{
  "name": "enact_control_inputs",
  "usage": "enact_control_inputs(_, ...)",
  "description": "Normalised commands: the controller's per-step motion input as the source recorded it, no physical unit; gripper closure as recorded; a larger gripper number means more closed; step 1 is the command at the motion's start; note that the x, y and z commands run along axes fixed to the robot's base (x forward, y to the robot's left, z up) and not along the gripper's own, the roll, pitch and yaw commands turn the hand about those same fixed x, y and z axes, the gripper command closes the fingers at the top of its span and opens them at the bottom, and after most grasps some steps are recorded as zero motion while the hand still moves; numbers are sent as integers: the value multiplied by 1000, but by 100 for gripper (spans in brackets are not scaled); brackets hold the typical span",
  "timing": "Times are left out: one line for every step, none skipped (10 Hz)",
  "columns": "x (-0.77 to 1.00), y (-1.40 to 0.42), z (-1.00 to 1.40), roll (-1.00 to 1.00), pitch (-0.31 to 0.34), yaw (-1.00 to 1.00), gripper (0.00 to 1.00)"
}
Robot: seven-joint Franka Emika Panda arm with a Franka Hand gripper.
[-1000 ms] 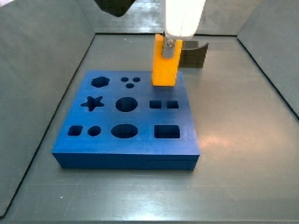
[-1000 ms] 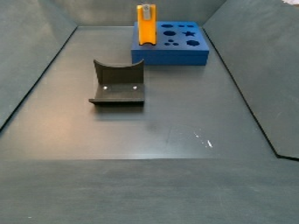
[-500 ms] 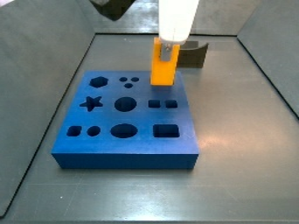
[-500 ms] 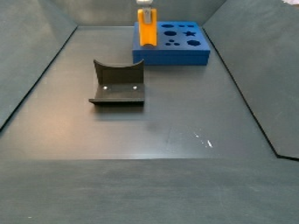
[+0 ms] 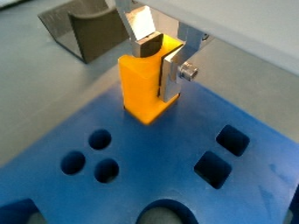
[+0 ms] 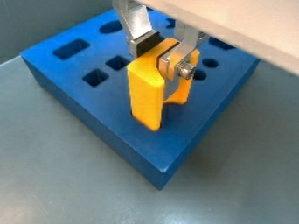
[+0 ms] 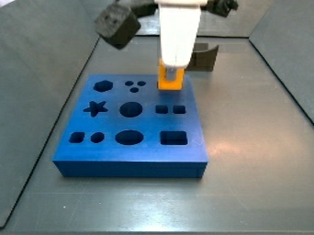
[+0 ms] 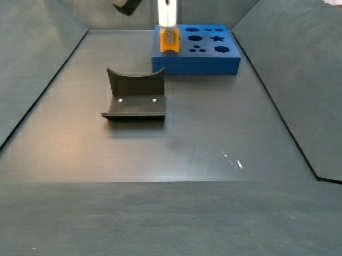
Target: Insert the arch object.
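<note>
Grey floor all round, and your blue board (image 7: 135,124) sits mid-frame in a side view. Your gripper (image 5: 160,54) is pinching the arch object (image 5: 149,86) by its top, upright at the board's far edge, upper centre. You've got the dark grey block (image 8: 134,95) well apart.

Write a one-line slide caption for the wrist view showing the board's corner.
Gripper holds the orange arch object upright on the blue board.
</note>
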Motion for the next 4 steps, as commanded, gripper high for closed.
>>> enact_control_inputs(-91,0,-463,-93,-253,0,100)
enact_control_inputs(-143,0,-194,-53,-190,0,100)
enact_control_inputs(-69,26,-51,-91,-137,0,100)
enact_control_inputs(0,0,0,0,0,0,100)
